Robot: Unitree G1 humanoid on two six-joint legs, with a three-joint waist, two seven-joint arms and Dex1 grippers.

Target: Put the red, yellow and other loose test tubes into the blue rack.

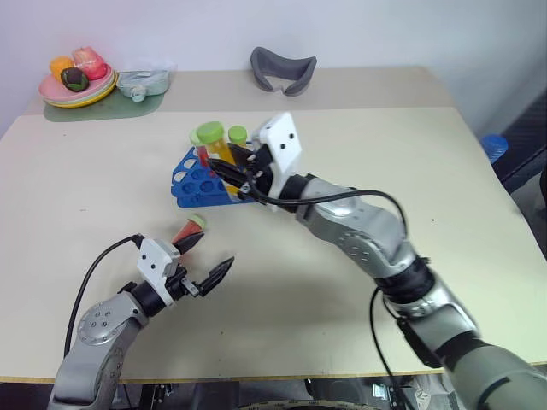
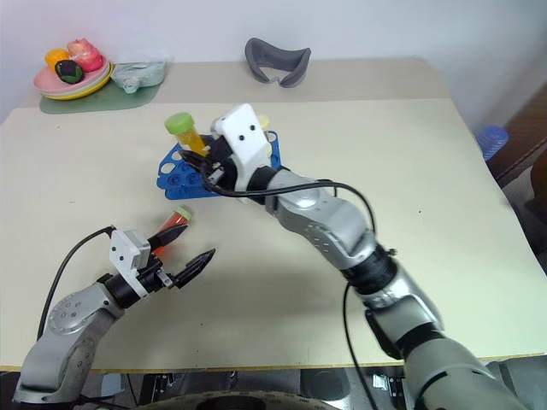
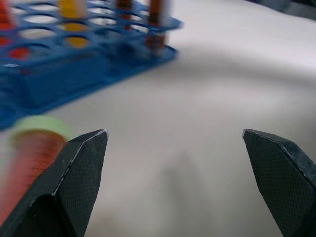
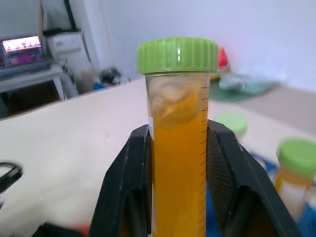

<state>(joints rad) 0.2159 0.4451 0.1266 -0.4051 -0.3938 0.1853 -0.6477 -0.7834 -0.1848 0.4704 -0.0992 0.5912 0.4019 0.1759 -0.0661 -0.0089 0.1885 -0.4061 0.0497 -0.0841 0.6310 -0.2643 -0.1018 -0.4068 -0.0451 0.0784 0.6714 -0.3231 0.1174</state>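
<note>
Yellow tube gripped over the rack; red tube loose on the table.

Your right gripper [image 4: 177, 163] is clamped on the yellow test tube [image 4: 178, 148], green cap up, fingers [image 4: 129, 182] pressed against both sides of it; it is held above the blue rack [image 1: 195, 184], which stands mid-table with green-capped tubes [image 1: 237, 135] already in its holes. Your left gripper [image 1: 203, 259] hangs just over the table near its front edge, jaws spread wide and holding nothing. The red test tube [image 1: 190, 231], green-capped, lies on its side on the table [image 1: 359, 137] between the left gripper and the rack, just beside one left fingertip [image 3: 81, 170]; contact cannot be confirmed.
</note>
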